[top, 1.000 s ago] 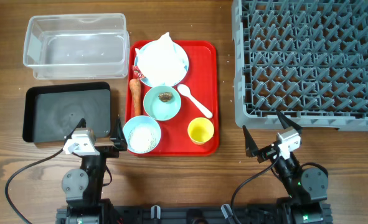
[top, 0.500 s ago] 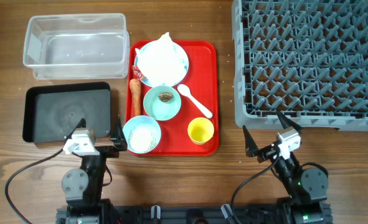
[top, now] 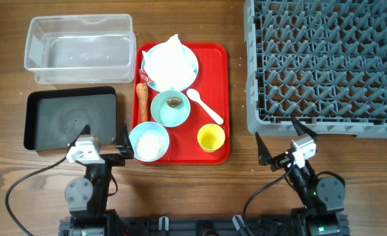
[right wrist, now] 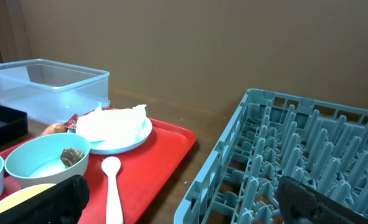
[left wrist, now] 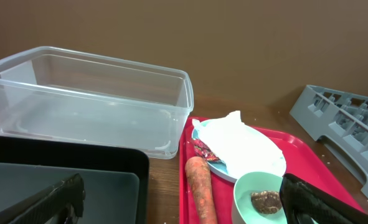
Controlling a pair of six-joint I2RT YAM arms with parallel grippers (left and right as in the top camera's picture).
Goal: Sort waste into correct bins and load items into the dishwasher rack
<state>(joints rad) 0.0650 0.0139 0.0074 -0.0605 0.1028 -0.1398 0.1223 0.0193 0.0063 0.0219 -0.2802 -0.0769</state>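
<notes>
On the red tray (top: 218,59) a crumpled white napkin (top: 170,58) lies on a light blue plate (top: 192,65), with a red wrapper (top: 143,74) at its left edge. An orange carrot (top: 143,101) lies beside a teal bowl (top: 170,108) holding a brown scrap (top: 174,102). A light blue bowl (top: 148,141) holds white rice. A white spoon (top: 204,105) and a yellow cup (top: 211,138) are to the right. My left gripper (top: 100,141) is open and empty near the front edge. My right gripper (top: 281,141) is open and empty in front of the grey rack (top: 324,62).
The clear tub (top: 79,48) stands at the back left with the black tray (top: 70,118) in front of it. Cables trail from both arm bases at the table's front edge.
</notes>
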